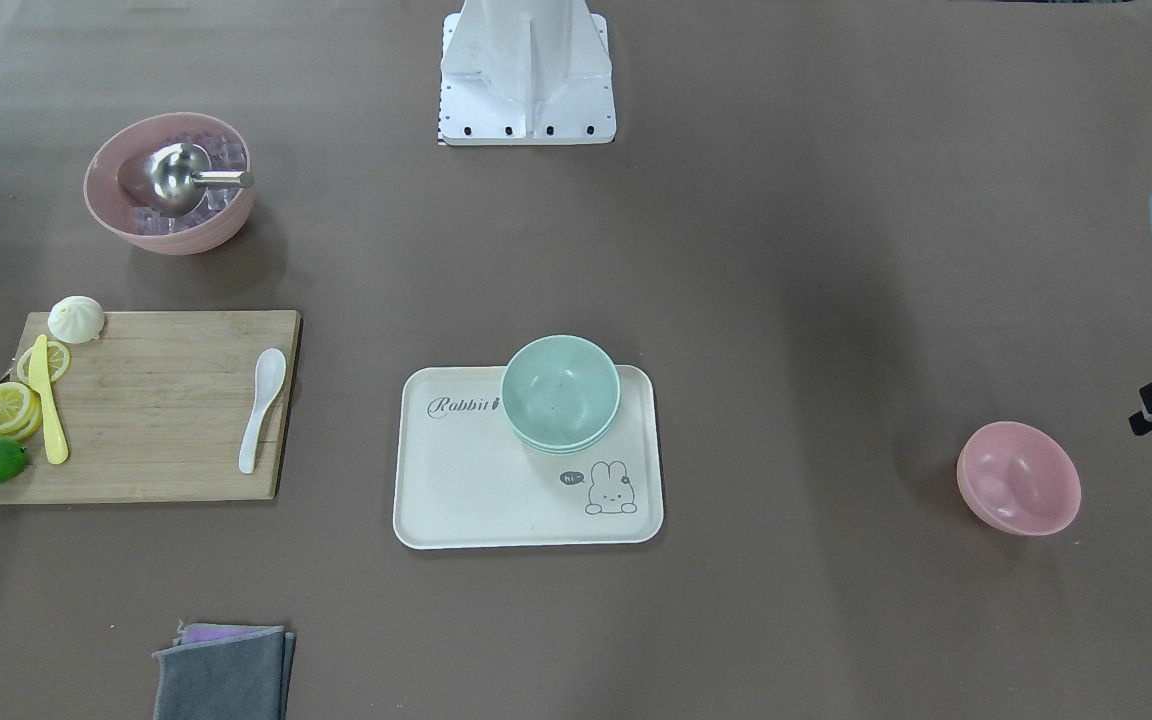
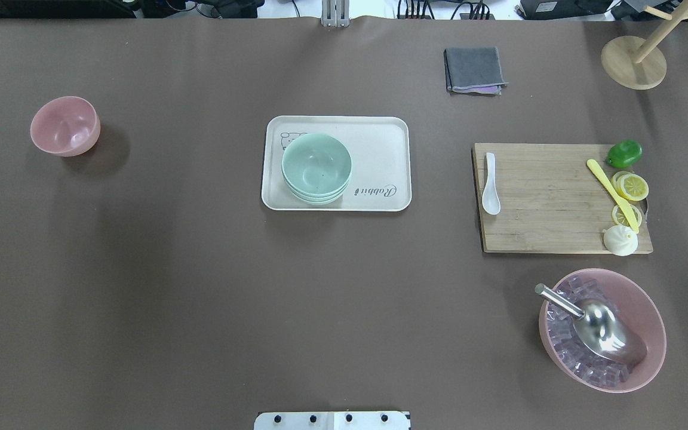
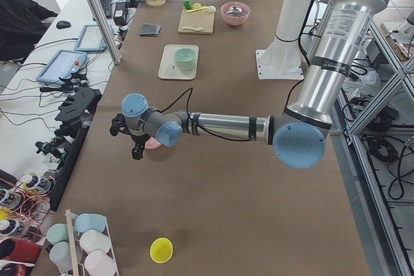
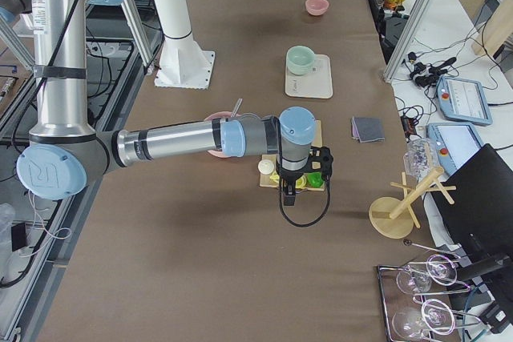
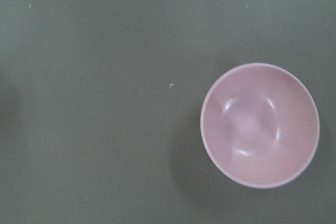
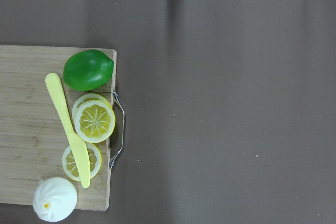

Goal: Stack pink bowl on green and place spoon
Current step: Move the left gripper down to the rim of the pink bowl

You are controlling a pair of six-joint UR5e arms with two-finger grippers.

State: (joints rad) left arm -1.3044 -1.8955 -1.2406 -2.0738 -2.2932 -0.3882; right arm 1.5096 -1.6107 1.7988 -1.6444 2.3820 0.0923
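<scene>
A smooth, round pink bowl [image 2: 64, 126] sits upright on the matte brown surface [image 2: 200, 298], below and slightly aside of the left end effector [image 3: 132, 140]. Stacked pale green bowls [image 2: 316, 168] rest on a cream tray [image 2: 380, 131]. A glossy white spoon [image 2: 490, 183] lies on a wooden board [image 2: 547, 203], and the right end effector [image 4: 298, 182] hangs over the board's opposite end. I cannot tell whether either end effector is spread or pressed together.

The brown tabletop [image 2: 200, 286] carries a cream tray [image 2: 380, 137] centrally, a pink bowl [image 2: 64, 126] left, a wooden board [image 2: 547, 203] right, and seemingly a folded grey cloth [image 2: 474, 68] beyond.
</scene>
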